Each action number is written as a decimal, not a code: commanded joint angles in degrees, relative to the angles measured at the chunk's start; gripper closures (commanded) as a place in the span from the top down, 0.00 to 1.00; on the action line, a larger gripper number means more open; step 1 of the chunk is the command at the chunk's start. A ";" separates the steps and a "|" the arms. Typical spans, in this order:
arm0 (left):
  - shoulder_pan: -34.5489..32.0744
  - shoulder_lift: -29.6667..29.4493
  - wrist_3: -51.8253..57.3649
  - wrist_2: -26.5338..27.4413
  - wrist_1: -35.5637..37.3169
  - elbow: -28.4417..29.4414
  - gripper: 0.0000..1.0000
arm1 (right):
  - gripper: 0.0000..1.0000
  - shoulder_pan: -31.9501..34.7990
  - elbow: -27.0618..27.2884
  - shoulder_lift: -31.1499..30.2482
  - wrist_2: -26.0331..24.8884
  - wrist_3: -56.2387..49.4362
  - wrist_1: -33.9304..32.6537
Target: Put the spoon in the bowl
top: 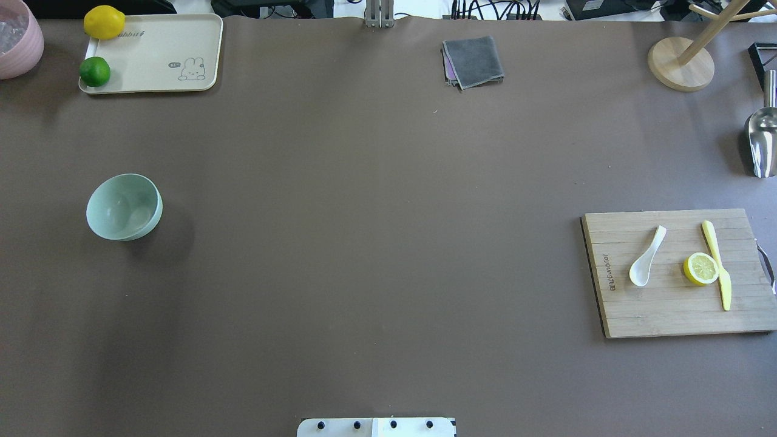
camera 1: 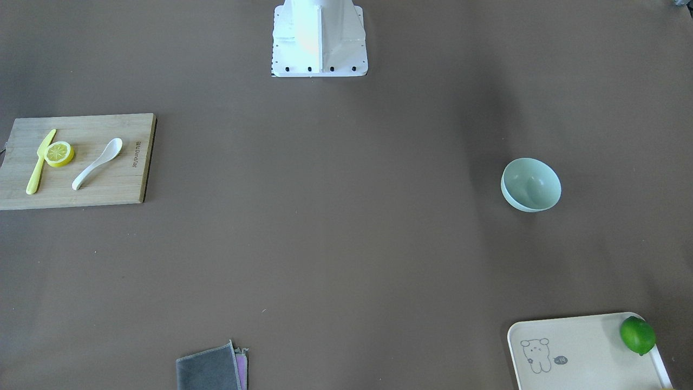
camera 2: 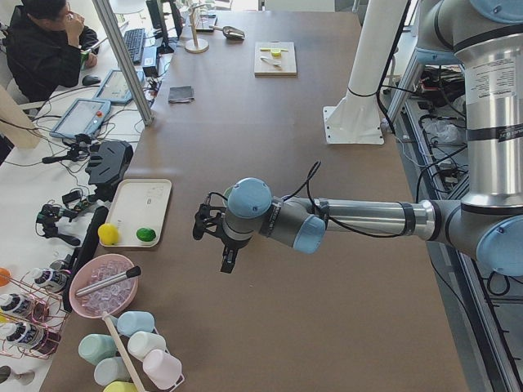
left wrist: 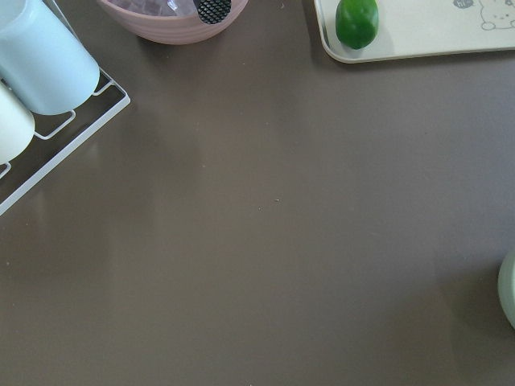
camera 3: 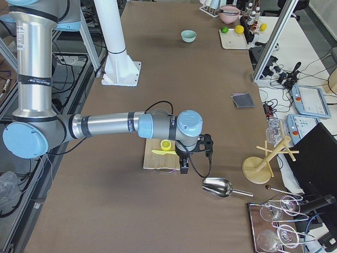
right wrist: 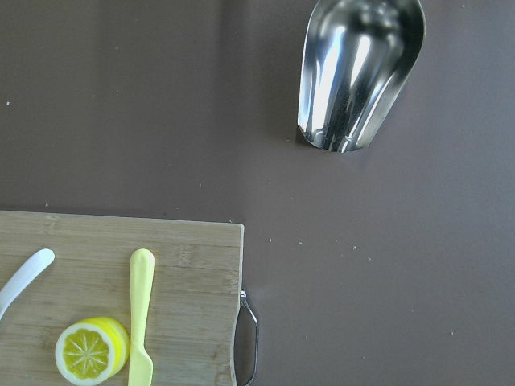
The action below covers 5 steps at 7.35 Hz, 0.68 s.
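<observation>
The white spoon (top: 646, 258) lies on a wooden cutting board (top: 668, 309) at the table's right side; it also shows in the front view (camera 1: 97, 164), and its handle tip shows in the right wrist view (right wrist: 24, 277). The mint-green bowl (top: 124, 206) stands upright and empty at the left side, also in the front view (camera 1: 530, 184). My left gripper (camera 2: 214, 238) hovers above the table's left end, beyond the bowl. My right gripper (camera 3: 196, 155) hovers over the board's outer edge. Both show only in the side views, and both are open.
A lemon slice (top: 701, 269) and a yellow knife (top: 719, 267) lie beside the spoon. A metal scoop (top: 762, 139) and wooden stand (top: 680, 64) are far right. A cream tray (top: 158, 60) with a lime (top: 95, 71) and lemon (top: 104, 22) is far left. A grey cloth (top: 473, 60) lies at the far edge.
</observation>
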 commanded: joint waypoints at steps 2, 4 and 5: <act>7.64 -6.08 -7.26 -0.32 -1.14 -0.50 0.98 | 1.00 -2.60 -0.15 1.49 0.06 0.24 2.39; 16.53 -7.07 -11.92 -0.15 -10.41 1.16 0.98 | 1.00 -2.61 -0.41 0.79 5.39 0.07 3.01; 17.87 -9.42 -20.66 -0.24 -12.47 1.43 0.98 | 1.00 -2.61 -0.67 1.31 6.99 0.25 3.36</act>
